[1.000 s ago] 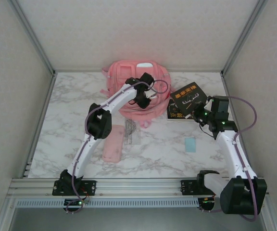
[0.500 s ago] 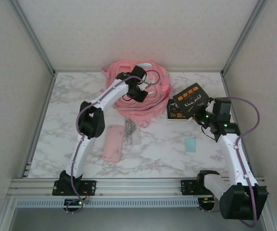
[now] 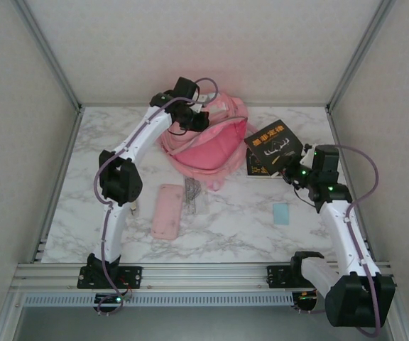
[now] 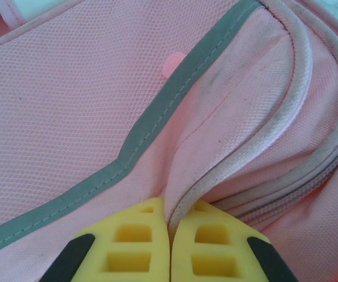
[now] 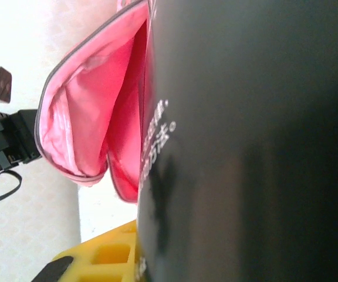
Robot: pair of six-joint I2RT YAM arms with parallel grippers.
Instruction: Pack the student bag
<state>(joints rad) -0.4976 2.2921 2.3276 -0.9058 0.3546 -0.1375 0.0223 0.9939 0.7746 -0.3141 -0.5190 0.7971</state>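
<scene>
The student bag (image 3: 206,149) is a big pink backpack at the back centre of the table, its mouth held open so the darker pink lining shows (image 5: 81,117). My left gripper (image 3: 192,116) is above the bag's back edge, shut on its white-piped rim (image 4: 216,176), with fabric pinched between the yellow fingers (image 4: 131,247). My right gripper (image 3: 295,169) is shut on a black book (image 3: 274,144) with orange lettering, holding it tilted in the air just right of the bag's mouth. In the right wrist view the book (image 5: 251,141) hides all but one yellow finger (image 5: 107,258).
A flat pink pencil case (image 3: 167,211) and a clear ruler (image 3: 194,195) lie in front of the bag. A small teal card (image 3: 281,213) sits at the right. Another dark book (image 3: 257,168) lies flat under the held one. Walls close in the back and sides.
My left gripper closed fully on the bag's rim and pulled it up and back to the left, opening the mouth. The right gripper shifted the book slightly toward the bag.
</scene>
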